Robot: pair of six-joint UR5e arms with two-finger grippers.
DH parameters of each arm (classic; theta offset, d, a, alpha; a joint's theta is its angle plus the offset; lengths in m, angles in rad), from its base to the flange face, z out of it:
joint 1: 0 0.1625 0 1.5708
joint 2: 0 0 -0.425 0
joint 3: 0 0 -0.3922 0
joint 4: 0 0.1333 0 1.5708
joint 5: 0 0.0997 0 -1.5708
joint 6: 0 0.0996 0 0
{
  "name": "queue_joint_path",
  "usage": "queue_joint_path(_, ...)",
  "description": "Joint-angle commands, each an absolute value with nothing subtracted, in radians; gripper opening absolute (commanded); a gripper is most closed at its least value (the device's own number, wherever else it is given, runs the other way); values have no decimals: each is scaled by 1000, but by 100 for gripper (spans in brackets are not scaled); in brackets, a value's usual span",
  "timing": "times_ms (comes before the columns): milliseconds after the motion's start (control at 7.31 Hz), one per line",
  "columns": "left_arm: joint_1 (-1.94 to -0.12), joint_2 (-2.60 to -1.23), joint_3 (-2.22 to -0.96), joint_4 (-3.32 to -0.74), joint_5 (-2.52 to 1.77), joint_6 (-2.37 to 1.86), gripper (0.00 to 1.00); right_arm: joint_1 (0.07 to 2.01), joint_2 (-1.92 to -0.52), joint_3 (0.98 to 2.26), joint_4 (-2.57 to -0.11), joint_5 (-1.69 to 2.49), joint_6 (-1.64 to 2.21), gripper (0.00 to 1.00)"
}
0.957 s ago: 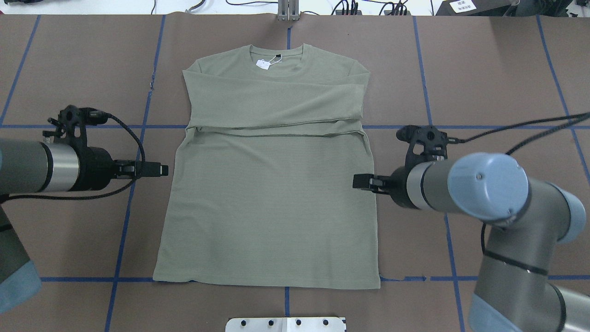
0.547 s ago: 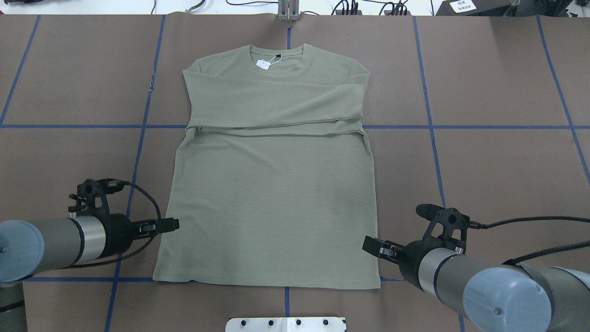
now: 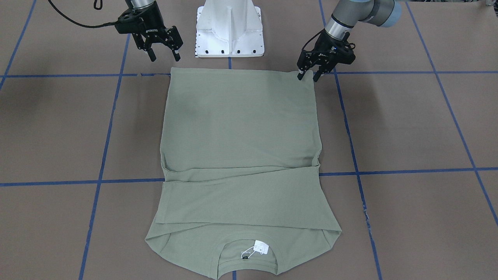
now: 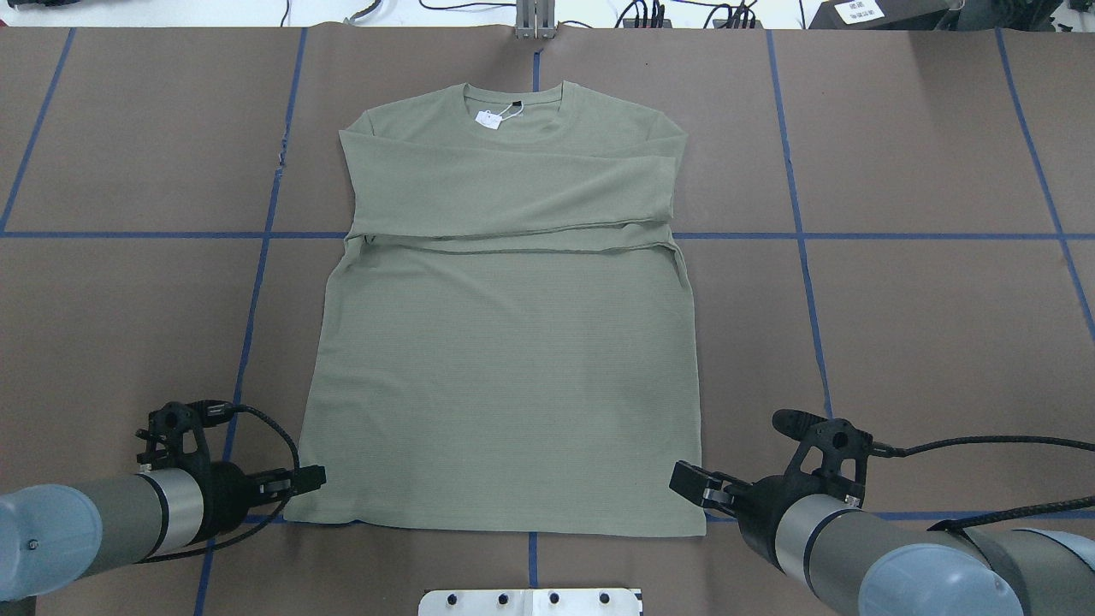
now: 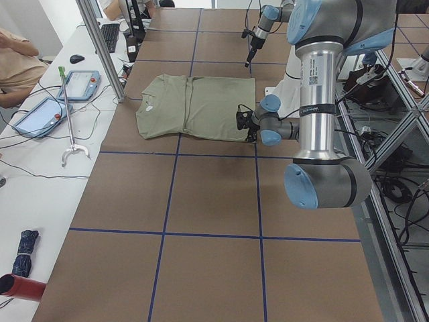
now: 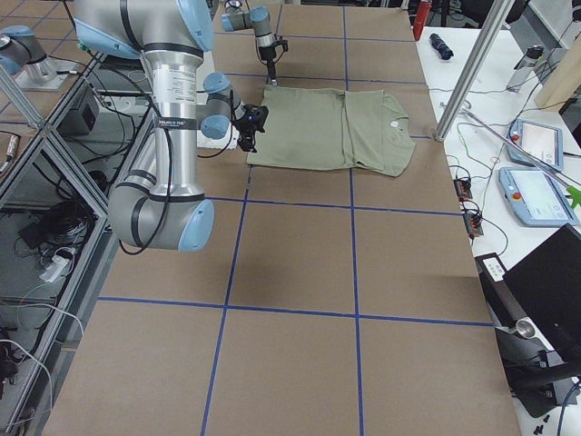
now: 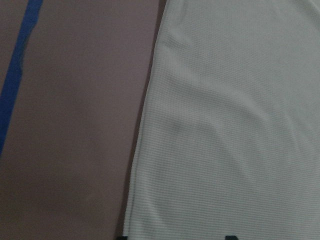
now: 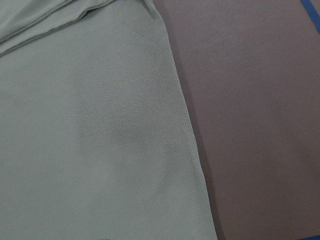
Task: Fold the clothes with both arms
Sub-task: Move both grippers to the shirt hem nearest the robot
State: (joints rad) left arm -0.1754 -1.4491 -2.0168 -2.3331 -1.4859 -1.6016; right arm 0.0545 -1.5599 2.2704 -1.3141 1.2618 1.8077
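The sage-green shirt lies flat on the brown table, collar and white tag at the far side, both sleeves folded across the chest. My left gripper is open and low at the near-left hem corner; in the front view its fingers straddle that corner. The left wrist view shows the shirt's edge between two fingertips at the bottom of the frame. My right gripper is open beside the near-right hem corner; in the front view it hangs just off the cloth. The right wrist view shows only shirt and table.
The white pedestal base stands just behind the hem. Blue tape lines cross the brown table cover. Beyond the far edge are a metal post, tablets and cables on a white bench.
Both arms have moved back along the shirt's side edges toward the robot, from mid-body to the hem corners. The shirt has not moved.
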Motion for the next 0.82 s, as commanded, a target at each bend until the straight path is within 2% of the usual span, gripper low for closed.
queue_joint_path(0, -147, -1431, -2016, -2332, -1485, -1600, 72, 54, -1562, 2270, -1315, 1259, 1807, 97)
queue_joint_path(273, -135, -1439, -2016, -2330, -1485, -1600, 63, 51, -1563, 2266, -1315, 1253, 1809, 97)
queue_joint_path(684, -129, -1445, -2013, -2330, -1485, -1601, 58, 49, -1565, 2263, -1315, 1252, 1809, 98)
